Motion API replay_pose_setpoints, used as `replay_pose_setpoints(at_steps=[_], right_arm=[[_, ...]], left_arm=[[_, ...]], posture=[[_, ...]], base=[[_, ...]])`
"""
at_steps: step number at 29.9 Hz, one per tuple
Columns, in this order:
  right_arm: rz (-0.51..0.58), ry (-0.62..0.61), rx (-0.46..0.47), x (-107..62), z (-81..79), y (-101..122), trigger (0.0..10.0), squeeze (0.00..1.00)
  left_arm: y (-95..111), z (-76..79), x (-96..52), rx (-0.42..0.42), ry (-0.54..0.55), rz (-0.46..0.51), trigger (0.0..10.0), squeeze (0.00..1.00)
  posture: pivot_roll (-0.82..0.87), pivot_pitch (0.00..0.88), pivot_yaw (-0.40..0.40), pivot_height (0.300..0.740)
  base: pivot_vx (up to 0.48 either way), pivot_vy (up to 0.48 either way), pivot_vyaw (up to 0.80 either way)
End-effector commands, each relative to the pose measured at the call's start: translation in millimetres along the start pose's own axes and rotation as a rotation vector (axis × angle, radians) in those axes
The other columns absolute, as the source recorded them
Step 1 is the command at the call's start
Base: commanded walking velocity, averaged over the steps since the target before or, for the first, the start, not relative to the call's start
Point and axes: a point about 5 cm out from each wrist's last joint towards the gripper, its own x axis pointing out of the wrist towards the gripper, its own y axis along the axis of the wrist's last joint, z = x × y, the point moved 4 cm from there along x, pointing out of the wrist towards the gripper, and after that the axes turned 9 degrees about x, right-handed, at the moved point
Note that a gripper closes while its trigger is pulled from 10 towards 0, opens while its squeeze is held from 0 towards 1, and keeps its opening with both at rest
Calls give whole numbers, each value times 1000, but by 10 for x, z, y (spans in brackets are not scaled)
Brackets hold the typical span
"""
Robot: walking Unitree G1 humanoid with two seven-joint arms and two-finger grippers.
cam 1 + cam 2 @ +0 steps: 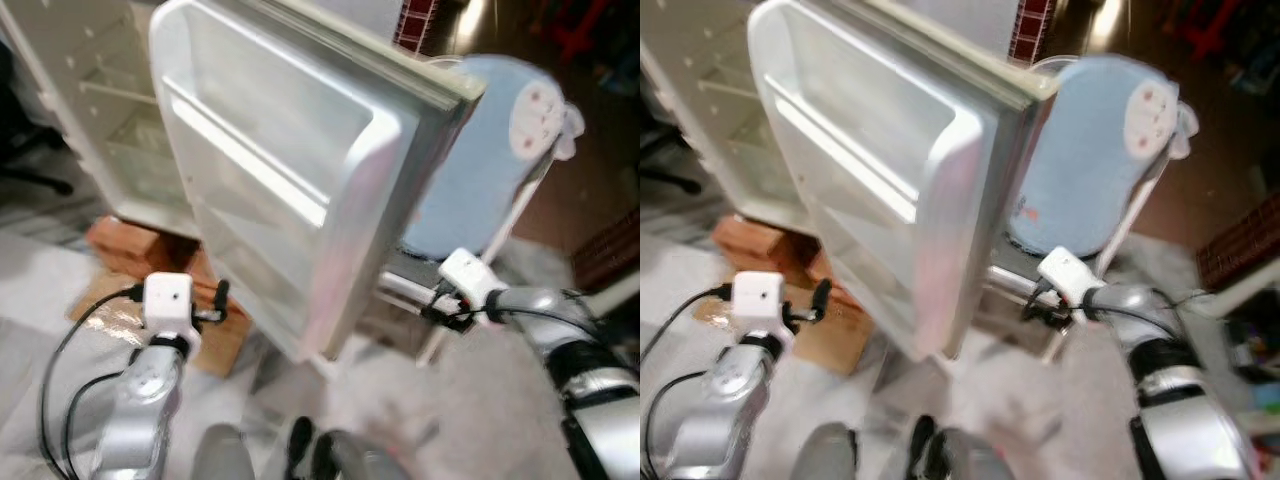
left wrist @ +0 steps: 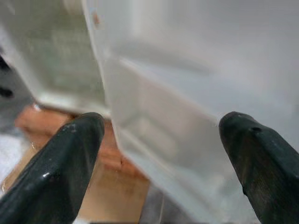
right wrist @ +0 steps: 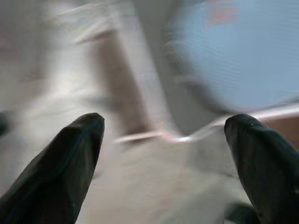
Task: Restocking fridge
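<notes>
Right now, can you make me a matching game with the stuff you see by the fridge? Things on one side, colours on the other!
Things:
1. fridge door
2. padded seat
3. box under the fridge
4. left gripper fingers

Colours:
A. black
B. light blue
C. white
D. brown

Pairs: 1-C, 2-B, 3-D, 4-A

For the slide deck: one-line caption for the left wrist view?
Open left end effector faces the fridge door's inner shelves, wooden blocks beneath the fridge.
</notes>
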Motion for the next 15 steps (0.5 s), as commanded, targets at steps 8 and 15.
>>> replay_pose_setpoints(at_steps=[8,15], right_arm=[[543,-139,643,-27,123,1164,10000,0],[560,72,801,74,-318,1373,10000,0]], left_arm=[[-125,95,-94,-14,-27,-65,10000,0],[-119,71,-79,17,-18,-77,10000,0]], posture=[[175,123,-117,740],[170,139,-108,740]], base=[[0,0,0],[0,43,0]])
